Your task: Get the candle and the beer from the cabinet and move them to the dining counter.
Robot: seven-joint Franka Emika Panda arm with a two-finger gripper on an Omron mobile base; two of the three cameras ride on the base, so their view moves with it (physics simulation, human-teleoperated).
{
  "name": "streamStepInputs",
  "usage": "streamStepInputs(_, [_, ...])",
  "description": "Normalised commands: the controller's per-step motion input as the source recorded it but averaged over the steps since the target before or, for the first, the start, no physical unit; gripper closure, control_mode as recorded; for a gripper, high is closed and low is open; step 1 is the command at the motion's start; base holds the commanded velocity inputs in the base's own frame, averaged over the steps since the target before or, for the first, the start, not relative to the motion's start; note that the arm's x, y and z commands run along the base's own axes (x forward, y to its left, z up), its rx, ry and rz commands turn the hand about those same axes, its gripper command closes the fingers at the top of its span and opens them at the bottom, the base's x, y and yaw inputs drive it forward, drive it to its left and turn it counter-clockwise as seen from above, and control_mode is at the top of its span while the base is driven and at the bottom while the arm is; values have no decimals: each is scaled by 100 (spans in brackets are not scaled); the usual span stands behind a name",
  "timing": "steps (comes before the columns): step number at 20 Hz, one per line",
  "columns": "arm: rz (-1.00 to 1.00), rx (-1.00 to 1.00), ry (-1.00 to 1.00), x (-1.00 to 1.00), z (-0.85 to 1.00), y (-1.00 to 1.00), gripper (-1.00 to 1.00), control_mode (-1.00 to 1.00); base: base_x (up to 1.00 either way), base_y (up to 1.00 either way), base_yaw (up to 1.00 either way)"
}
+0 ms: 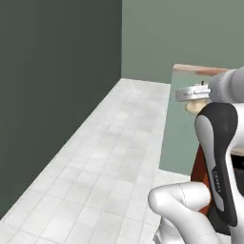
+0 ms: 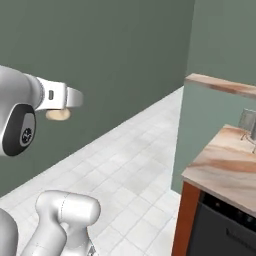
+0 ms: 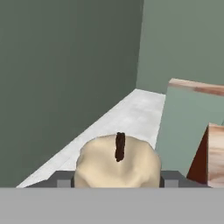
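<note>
While wedged between both jaws, the candle [image 3: 117, 164], wick outward.

The candle [image 3: 117, 165] is seen close up in the hand view. It is lumpy and cream-white, with a short dark wick standing up at its top. It is held up in the air, high over the pale tiled floor, with a grey finger pressed on each side. In the right base view its round base [image 2: 58, 114] is seen from below. The dining counter [image 2: 230, 162] is marbled beige and brown, on a red-brown base.
</note>
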Motion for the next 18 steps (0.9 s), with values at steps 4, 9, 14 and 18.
streamStepInputs(4, [0,0,0,0,0,0,100,100,51,62,-76])
streamStepInputs(9, [0,0,0,0,0,0,100,100,77,82,-67])
streamStepInputs(14, [0,0,0,0,0,0,100,100,82,99,-54])
streamStepInputs(18, [0,0,0,0,0,0,100,100,97,100,-40])
